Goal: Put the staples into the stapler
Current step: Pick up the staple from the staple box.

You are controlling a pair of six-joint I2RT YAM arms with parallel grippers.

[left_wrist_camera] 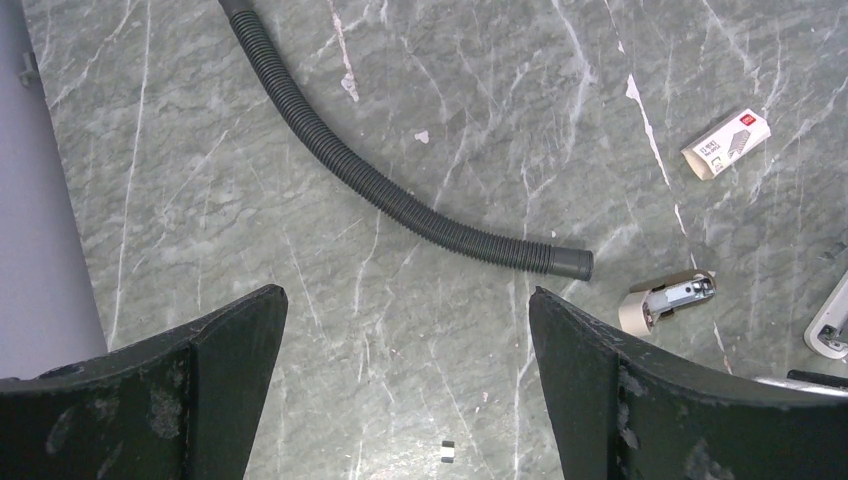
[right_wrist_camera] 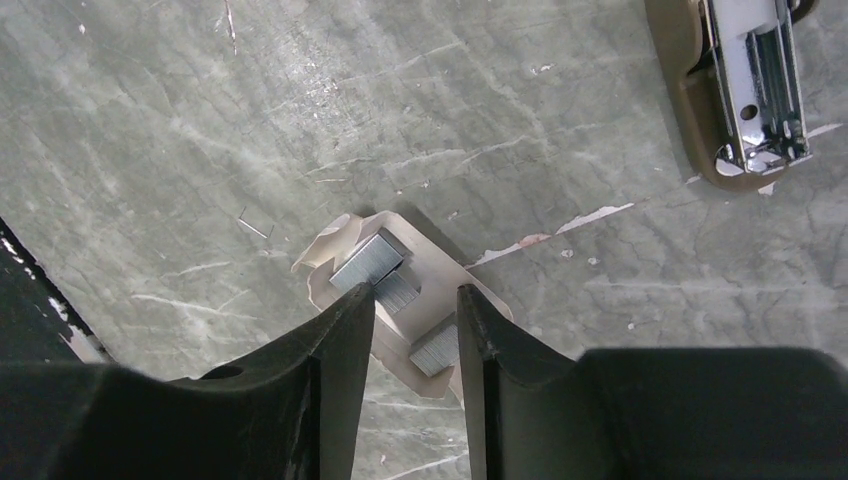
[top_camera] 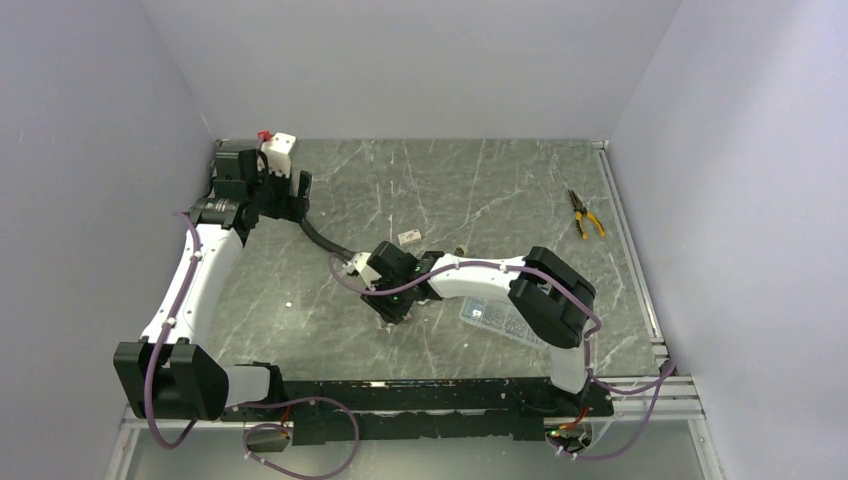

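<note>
Grey marbled tabletop [top_camera: 480, 190] fills all three views, closed in by plain pale walls. One stapler [right_wrist_camera: 745, 90] lies at the upper right of the right wrist view, opened, with its shiny metal channel facing up inside the olive-tan shell. In the left wrist view it sits low near the right edge.

One torn-open card tray [right_wrist_camera: 440, 275] at the centre holds three short grey strips of staples [right_wrist_camera: 367, 262]. The right gripper [right_wrist_camera: 412, 300] stands over it, jaws drawn in to a slim gap with a finger on each side of the middle strip. Whether they pinch it I cannot tell. One loose staple [right_wrist_camera: 253, 223] lies left of the tray.

The left gripper [left_wrist_camera: 405, 295] is spread wide, holding nothing.

Also one each:
- black ribbed hose [left_wrist_camera: 400, 200]
- small staple box [left_wrist_camera: 725, 143] with a red mark, print too small to read
- yellow-handled pliers [top_camera: 587, 213]
- clear compartment box [top_camera: 495, 320]
</note>
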